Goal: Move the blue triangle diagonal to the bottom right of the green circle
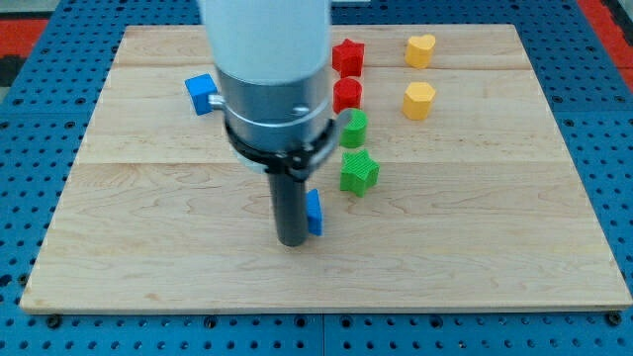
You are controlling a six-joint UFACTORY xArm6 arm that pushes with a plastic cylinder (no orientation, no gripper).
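blue cube [201,93] board's upper left | my tip [293,241] low centre, bare rod with nothing to clasp | blue triangle [314,212] touching tip's right side, mostly hidden | green circle [354,129] above-right of triangle | green star [359,172] between them, apart

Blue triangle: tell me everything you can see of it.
Only a narrow strip of the blue triangle shows; the rest is hidden behind the rod, so its shape cannot be confirmed here. It looks like a small solid block, glossy bright blue, resting on the wooden board near the middle. My tip is right against its left side, apparently touching. The green star sits up and to its right, apart from it, and the green circle lies above that.
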